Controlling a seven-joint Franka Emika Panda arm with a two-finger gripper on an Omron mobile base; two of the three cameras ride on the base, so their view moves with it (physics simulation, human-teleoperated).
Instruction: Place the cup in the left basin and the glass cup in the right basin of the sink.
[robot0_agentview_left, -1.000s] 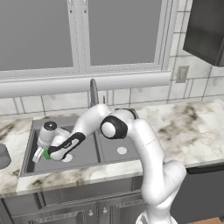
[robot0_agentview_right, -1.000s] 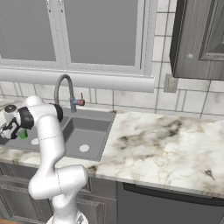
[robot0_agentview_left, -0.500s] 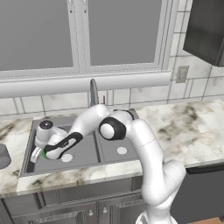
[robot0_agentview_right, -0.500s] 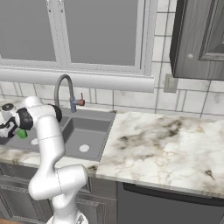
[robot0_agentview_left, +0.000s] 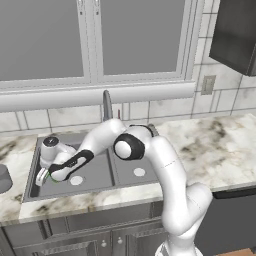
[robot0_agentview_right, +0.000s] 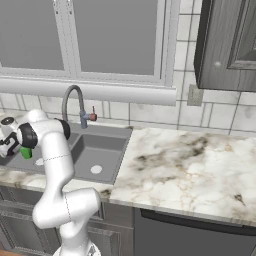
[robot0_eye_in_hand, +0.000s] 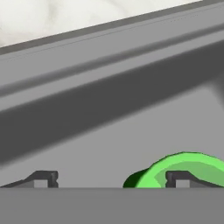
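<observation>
The jaws (robot0_eye_in_hand: 109, 178) stand wide apart low inside the left basin (robot0_agentview_left: 95, 172), with the cup (robot0_eye_in_hand: 183, 168) against one fingertip, on the basin floor. The left base view shows the glass cup (robot0_agentview_left: 4, 178) on the worktop (robot0_agentview_left: 225, 150) beside the sink (robot0_agentview_left: 150, 131).

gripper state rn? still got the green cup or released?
Gripper: jaws open, down in the left basin. The cup sits by one fingertip, not clamped; it looks released.
</observation>
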